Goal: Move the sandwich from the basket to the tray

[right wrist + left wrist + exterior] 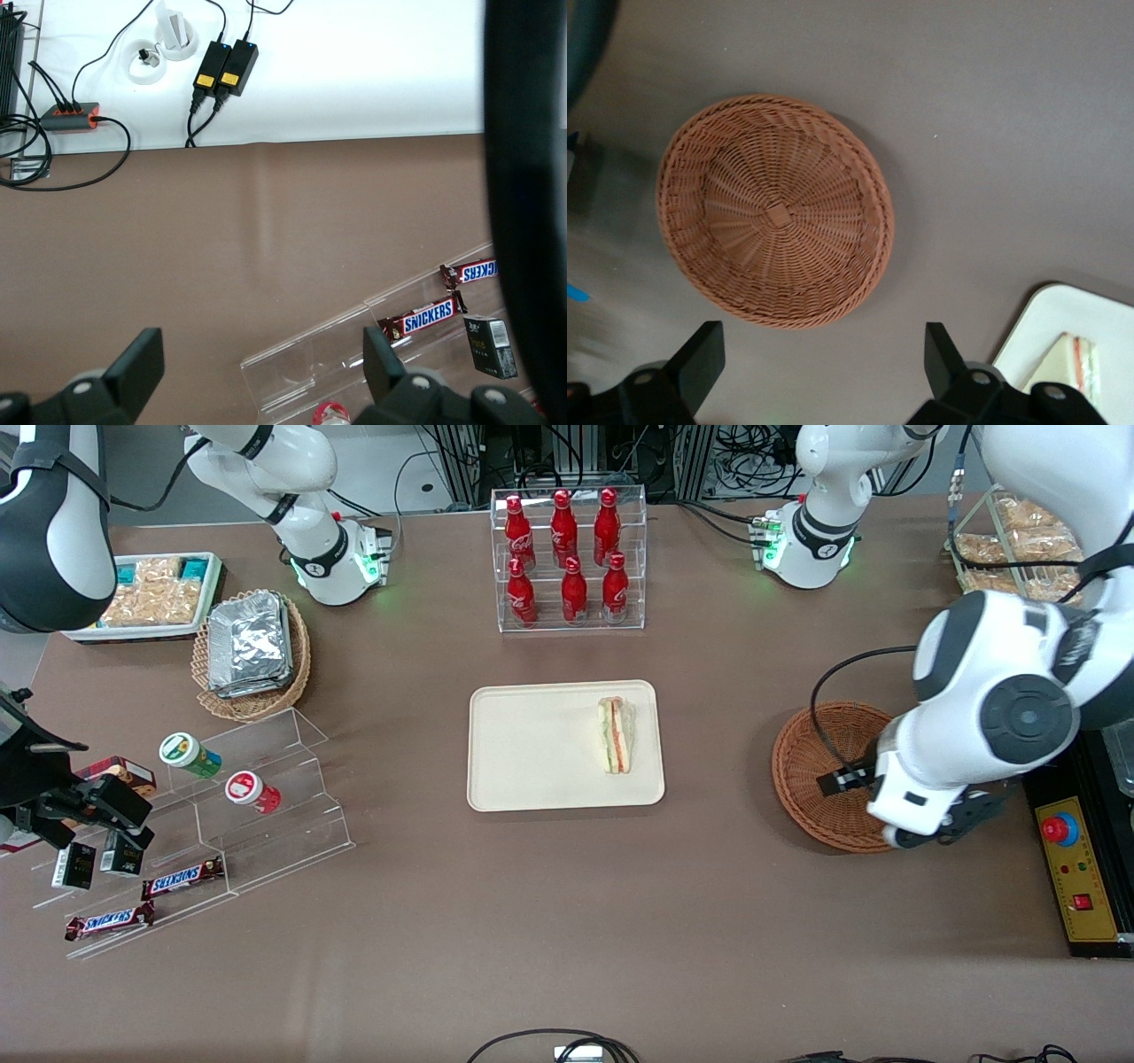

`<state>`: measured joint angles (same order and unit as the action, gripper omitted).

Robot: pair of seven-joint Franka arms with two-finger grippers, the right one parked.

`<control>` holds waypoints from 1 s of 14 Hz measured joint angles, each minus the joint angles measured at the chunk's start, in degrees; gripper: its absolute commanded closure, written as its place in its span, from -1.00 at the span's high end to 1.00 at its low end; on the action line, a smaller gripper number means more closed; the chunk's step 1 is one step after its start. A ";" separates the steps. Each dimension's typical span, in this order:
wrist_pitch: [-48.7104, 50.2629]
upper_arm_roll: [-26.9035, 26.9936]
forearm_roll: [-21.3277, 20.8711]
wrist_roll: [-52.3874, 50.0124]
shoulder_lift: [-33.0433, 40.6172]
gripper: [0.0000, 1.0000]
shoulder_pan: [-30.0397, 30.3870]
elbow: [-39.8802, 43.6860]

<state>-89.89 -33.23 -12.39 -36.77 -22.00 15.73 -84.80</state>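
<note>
The sandwich (616, 735), a pale wedge with red, green and yellow layers, lies on the cream tray (532, 744), at its edge toward the working arm. The reddish-brown wicker basket (824, 775) is empty. My left gripper (930, 834) hangs by the basket, partly covering it in the front view. In the left wrist view the gripper (824, 354) is open and empty, its black fingers (704, 354) wide apart over bare table beside the basket (775, 212). A tray corner (1063, 310) and the sandwich (1076, 359) show there too.
A clear rack of red bottles (567, 558) stands farther from the front camera than the tray. A tan basket of foil packets (252, 646), a white snack tray (151, 598) and clear steps with Snickers bars (182, 879) lie toward the parked arm's end. A control box (1076, 868) is beside the basket.
</note>
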 measured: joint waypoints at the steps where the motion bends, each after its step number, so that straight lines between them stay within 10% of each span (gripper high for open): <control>1: 1.53 0.88 0.79 2.39 0.81 1.00 0.30 0.08; 8: 6.78 18.20 8.25 28.88 11.47 1.00 -3.54 -2.19; 14: 9.41 21.13 9.12 41.69 19.21 1.00 -3.93 -3.61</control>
